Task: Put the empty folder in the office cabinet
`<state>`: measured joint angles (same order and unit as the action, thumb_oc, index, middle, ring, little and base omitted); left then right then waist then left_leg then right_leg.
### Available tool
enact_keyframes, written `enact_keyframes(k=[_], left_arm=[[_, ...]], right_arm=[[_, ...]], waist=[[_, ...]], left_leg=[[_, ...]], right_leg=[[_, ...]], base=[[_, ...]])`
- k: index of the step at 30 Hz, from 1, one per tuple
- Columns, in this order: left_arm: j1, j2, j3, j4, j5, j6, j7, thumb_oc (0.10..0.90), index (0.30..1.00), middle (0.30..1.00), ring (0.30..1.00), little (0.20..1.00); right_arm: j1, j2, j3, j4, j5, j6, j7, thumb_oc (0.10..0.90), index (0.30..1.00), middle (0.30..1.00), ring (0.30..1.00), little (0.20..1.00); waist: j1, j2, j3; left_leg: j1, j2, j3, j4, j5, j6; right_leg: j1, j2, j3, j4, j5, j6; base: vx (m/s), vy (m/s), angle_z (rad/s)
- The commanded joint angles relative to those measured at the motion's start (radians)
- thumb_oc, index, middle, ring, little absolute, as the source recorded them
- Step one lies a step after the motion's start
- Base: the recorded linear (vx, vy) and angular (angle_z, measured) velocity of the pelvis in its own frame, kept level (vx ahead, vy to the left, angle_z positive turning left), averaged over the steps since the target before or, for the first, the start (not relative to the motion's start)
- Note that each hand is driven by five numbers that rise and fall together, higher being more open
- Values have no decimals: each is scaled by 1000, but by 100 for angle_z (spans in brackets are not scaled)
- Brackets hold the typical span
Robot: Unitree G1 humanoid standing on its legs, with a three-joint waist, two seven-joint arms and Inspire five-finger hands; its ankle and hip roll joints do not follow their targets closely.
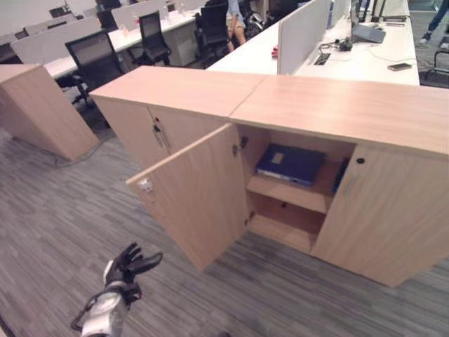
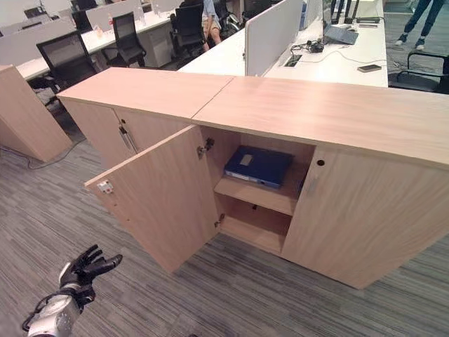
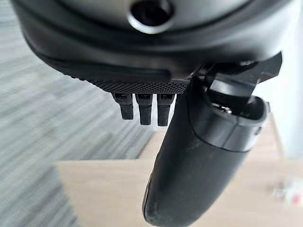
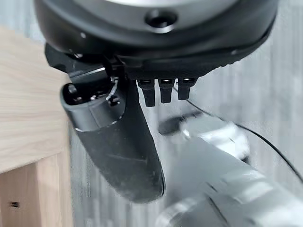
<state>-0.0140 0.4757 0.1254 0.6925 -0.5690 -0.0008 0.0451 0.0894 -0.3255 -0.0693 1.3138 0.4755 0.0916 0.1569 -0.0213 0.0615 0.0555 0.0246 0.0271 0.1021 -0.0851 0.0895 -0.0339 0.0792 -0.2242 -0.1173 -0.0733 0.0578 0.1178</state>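
On the cabinet's (image 1: 330, 112) upper shelf (image 1: 295, 195) lies the blue folder (image 1: 290, 163), flat, long axis running along the shelf toward its right end, behind the open left door (image 1: 193, 193). Left hand (image 1: 126, 268) is held well above the floor (image 1: 63, 225), well apart from the folder, down and left of it, fingers loosely spread, holding nothing. Right hand (image 4: 118, 137) beside the cabinet's wood side, relaxed, empty. Placing looks done; door probably needs closing, left hand nearer.

My two head eyes look down on the open light-wood cabinet (image 1: 295, 133); my wrist cameras sit close behind my fingers (image 3: 145, 109).
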Motion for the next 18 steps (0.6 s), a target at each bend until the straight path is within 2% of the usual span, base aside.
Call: enact_keyframes(k=[1, 2, 7, 9, 12, 15, 18], left_arm=[[-85, 161, 88, -40, -1, -94, 24, 800, 900, 900, 900, 900], [-117, 199, 87, -7, 0, -92, 25, 800, 900, 900, 900, 900], [-209, 271, 58, 59, -23, -92, 24, 800, 900, 900, 900, 900], [-287, 310, 23, 99, -40, -88, 18, 800, 900, 900, 900, 900], [-346, 327, -13, 123, -47, -89, 11, 800, 900, 900, 900, 900], [-455, 346, -89, 156, -48, -88, -9, 800, 900, 900, 900, 900], [-503, 330, -142, 72, -82, -102, -27, 800, 900, 900, 900, 900]], right_arm=[[-48, 4, 17, 40, 8, -7, 22, 800, 900, 900, 900, 900], [-54, 12, 25, 35, 13, -8, 24, 800, 900, 900, 900, 900], [-58, 23, 42, 31, 14, -7, 26, 800, 900, 900, 900, 900], [-55, 22, 45, 38, 16, -5, 28, 800, 900, 900, 900, 900], [-54, 24, 46, 38, 19, -5, 26, 800, 900, 900, 900, 900], [-53, 19, 53, 39, 22, -5, 29, 800, 900, 900, 900, 900], [-55, 19, 51, 42, 26, -7, 26, 800, 900, 900, 900, 900]], waist=[[22, 3, -53], [21, 3, -61], [18, -4, -73], [7, -10, -84], [-1, -17, -86], [-15, -23, -90], [-22, -29, -90]], left_leg=[[-59, 18, 0, 44, -63, -19], [-41, -2, 18, 30, -75, -3], [-16, -39, 38, 6, -89, 19], [-7, -60, 48, -2, -101, 30], [-6, -70, 53, -2, -109, 35], [2, -84, 63, -2, -122, 43], [12, -93, 72, -2, -133, 51]], right_leg=[[26, -37, 25, 109, -130, 63], [15, -57, 27, 119, -109, 78], [4, -91, 27, 130, -60, 104], [-4, -111, 14, 133, -27, 118], [-12, -122, 2, 141, -11, 126], [-20, -139, -16, 151, 19, 136], [-27, -150, -30, 156, 41, 141]], base=[[138, 337, -40], [63, 159, -37], [81, 175, -28], [52, 129, -9], [26, 95, -6], [19, 67, -12], [16, 49, -4]])
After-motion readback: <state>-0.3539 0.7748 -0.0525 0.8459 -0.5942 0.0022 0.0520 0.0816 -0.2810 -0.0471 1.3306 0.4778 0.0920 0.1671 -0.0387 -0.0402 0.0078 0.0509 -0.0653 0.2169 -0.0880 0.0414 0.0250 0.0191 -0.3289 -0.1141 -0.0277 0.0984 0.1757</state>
